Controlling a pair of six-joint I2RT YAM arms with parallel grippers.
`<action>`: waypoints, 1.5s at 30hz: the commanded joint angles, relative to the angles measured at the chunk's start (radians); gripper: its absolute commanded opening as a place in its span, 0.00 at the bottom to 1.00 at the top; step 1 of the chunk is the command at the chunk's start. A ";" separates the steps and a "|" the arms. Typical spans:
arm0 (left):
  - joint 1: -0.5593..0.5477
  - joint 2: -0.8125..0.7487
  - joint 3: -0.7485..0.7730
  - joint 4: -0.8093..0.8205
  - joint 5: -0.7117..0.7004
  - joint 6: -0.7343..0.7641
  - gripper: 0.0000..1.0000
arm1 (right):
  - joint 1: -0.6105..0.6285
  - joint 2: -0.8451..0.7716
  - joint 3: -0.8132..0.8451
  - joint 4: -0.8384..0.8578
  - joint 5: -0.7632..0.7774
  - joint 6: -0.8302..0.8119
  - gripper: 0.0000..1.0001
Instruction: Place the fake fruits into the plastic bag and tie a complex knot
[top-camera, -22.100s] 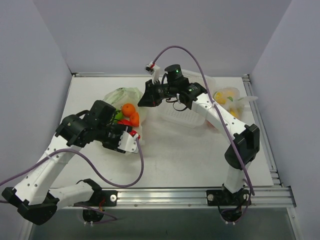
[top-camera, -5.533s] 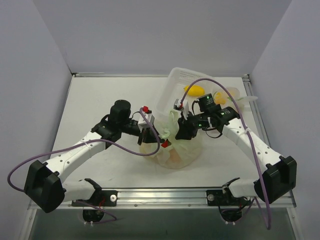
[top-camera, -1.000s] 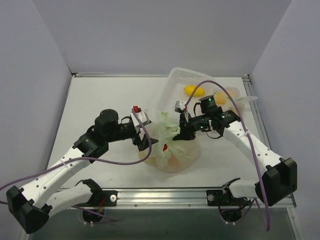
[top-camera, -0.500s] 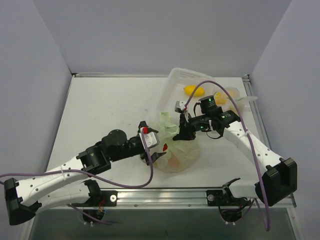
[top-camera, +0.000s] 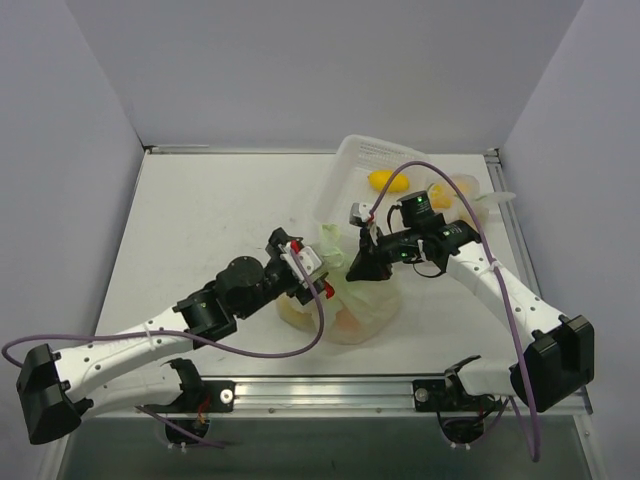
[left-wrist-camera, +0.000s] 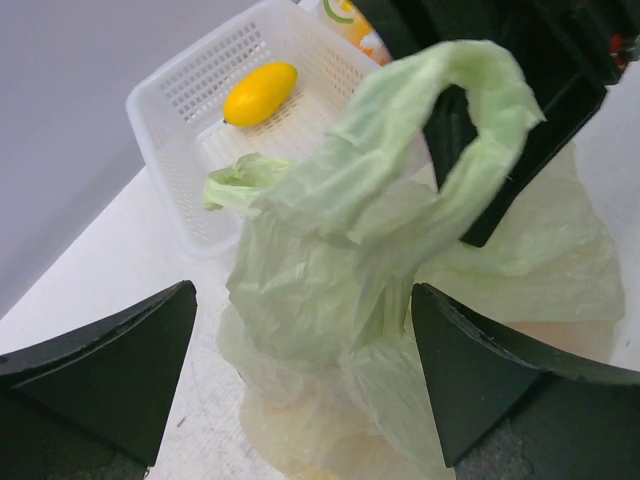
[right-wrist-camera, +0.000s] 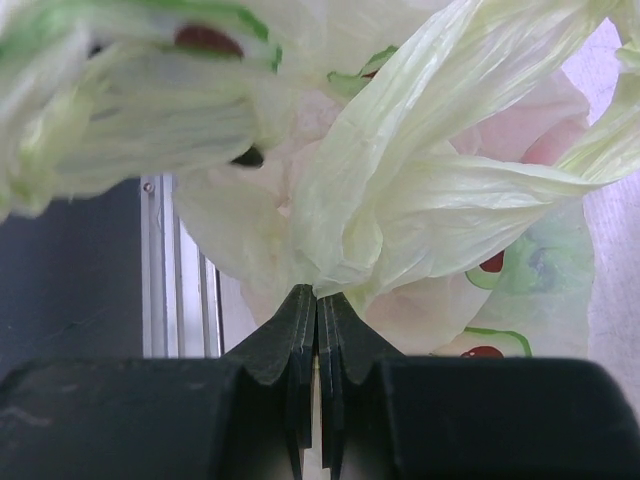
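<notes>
Closer now, the wide-open left gripper (left-wrist-camera: 302, 300) faces the thin pale-green avocado-print plastic bag (top-camera: 368, 300) just before the white slotted basket (left-wrist-camera: 190, 130), its limp, slippery loop handle (left-wrist-camera: 480, 130) the likeliest hold, neck pinched by the right gripper (right-wrist-camera: 318, 305).

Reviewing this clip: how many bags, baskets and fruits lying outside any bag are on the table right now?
Bags: 2, the pale green bag and the clear bag, which is partly hidden by the right arm
Baskets: 1, the white basket
Fruits outside a bag: 1, the yellow lemon, lying in the basket
Total: 4
</notes>
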 joint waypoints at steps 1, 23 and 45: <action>0.111 -0.017 0.006 0.076 0.154 -0.059 0.98 | 0.009 -0.008 0.004 -0.036 -0.037 -0.043 0.00; 0.293 0.173 0.154 0.061 1.071 -0.247 0.00 | 0.018 0.008 0.047 -0.059 -0.019 -0.094 0.00; 0.313 0.359 0.168 0.355 1.114 -0.393 0.00 | 0.058 0.006 0.012 0.065 -0.114 -0.031 0.62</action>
